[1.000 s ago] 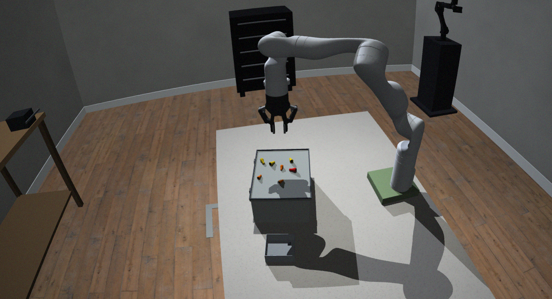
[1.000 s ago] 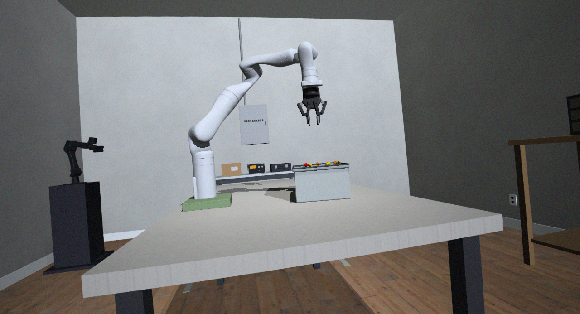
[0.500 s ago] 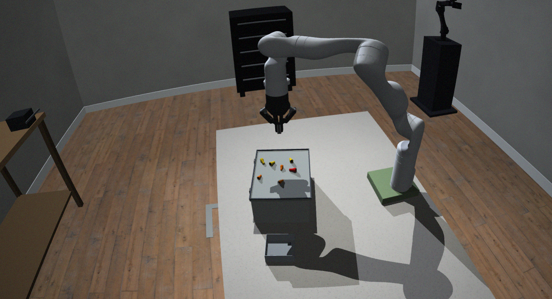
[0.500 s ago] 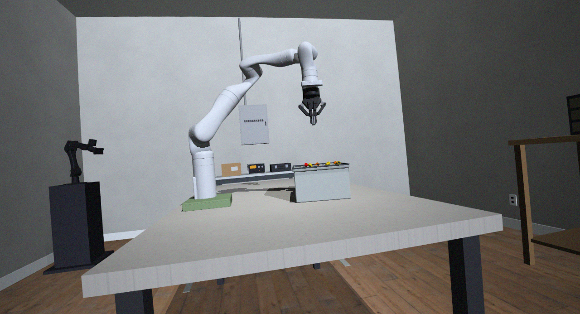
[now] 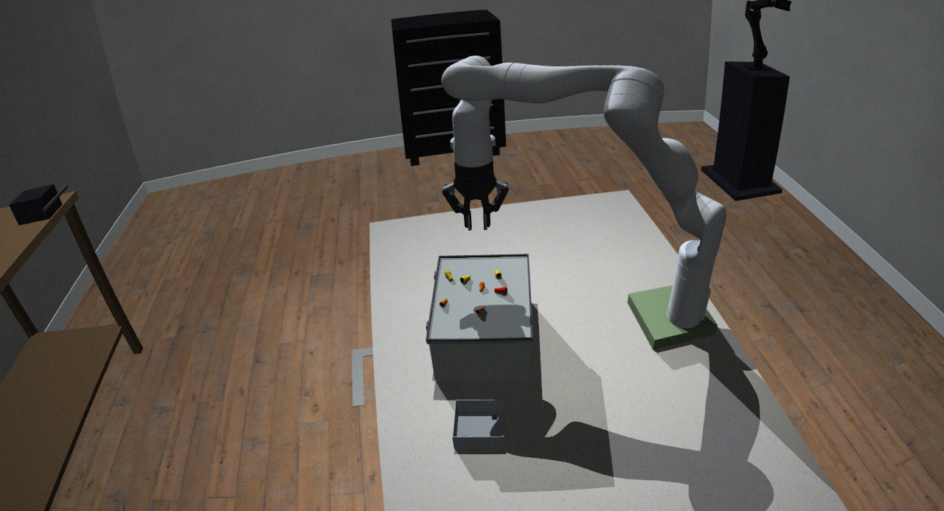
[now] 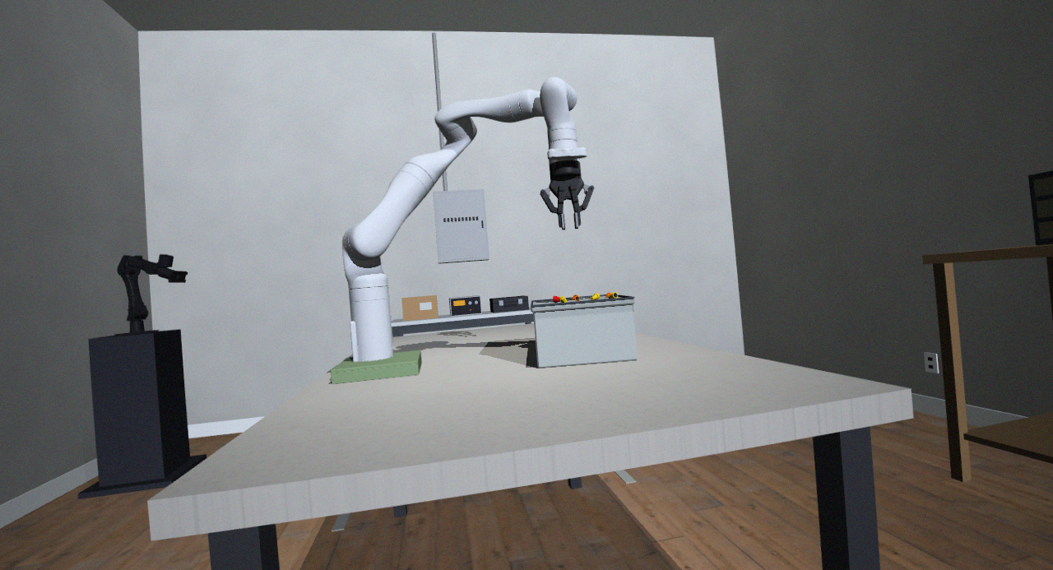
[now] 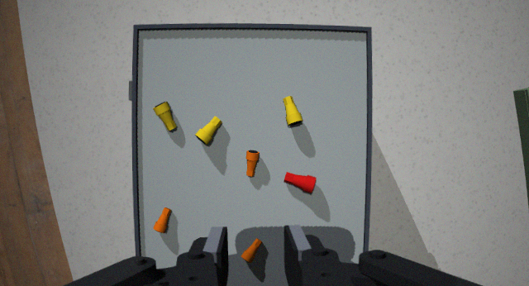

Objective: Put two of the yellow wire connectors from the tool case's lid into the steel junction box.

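The tool case's grey lid (image 5: 479, 296) lies flat on top of the case (image 6: 583, 331). Three yellow wire connectors lie on its far half: one at the left (image 7: 164, 116), one beside it (image 7: 208, 130), one to the right (image 7: 292, 111). They also show in the top view (image 5: 465, 278). The open steel junction box (image 5: 478, 428) sits on the table in front of the case. My gripper (image 5: 477, 226) hangs well above the middle of the lid, pointing down. Its fingers stand partly open with nothing between them.
Three orange connectors (image 7: 252, 162) (image 7: 162, 220) (image 7: 251, 250) and a red one (image 7: 300, 182) share the lid. My arm's green base (image 5: 670, 316) stands to the right of the case. A low shelf with small devices (image 6: 465, 305) runs behind the table.
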Robot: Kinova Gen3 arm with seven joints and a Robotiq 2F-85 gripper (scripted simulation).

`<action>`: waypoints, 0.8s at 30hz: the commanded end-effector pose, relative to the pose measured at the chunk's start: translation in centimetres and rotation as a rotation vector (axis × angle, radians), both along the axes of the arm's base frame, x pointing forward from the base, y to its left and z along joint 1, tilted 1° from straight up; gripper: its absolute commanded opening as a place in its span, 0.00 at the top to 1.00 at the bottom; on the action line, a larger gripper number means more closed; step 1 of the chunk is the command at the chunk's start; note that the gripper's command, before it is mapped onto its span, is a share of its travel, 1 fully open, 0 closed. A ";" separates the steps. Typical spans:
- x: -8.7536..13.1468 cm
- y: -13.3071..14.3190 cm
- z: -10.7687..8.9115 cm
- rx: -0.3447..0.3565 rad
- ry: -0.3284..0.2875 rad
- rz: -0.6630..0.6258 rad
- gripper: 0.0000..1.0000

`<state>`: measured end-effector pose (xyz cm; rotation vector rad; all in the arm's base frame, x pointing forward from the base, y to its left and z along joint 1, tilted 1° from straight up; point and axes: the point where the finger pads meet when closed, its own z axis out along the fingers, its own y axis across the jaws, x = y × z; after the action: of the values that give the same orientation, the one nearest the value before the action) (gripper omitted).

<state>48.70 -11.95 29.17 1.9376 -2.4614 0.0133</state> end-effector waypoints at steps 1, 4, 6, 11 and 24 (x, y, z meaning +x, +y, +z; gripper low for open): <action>-0.4 -0.8 -1.3 0.004 -0.003 0.027 0.64; -1.0 -2.0 -3.4 0.006 -0.006 0.076 0.64; -1.6 -2.8 -5.0 0.007 -0.006 0.115 0.64; -3.5 -4.7 -8.8 0.003 -0.002 0.207 0.64; -5.1 -5.8 -11.2 -0.001 0.007 0.267 0.64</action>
<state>43.73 -17.51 17.99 2.2502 -2.1717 0.0108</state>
